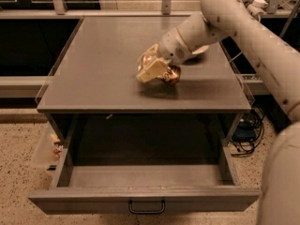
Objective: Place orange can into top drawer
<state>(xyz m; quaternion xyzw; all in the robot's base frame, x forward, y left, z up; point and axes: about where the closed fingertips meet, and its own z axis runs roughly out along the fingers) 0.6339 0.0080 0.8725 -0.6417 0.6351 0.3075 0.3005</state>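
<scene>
Pinching the orange can (170, 73) in the gripper (156, 69) just above the grey cabinet top (103, 64), with the top drawer (145, 198) pulled open below.

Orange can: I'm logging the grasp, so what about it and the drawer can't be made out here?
All in the camera view:
1) The can is largely covered by the pincer over the tabletop, so its label and whether it is lifted are unclear.
2) The drawer has its back end hidden under the cabinet top.
3) The small bits left of the drawer are too small to identify.
</scene>
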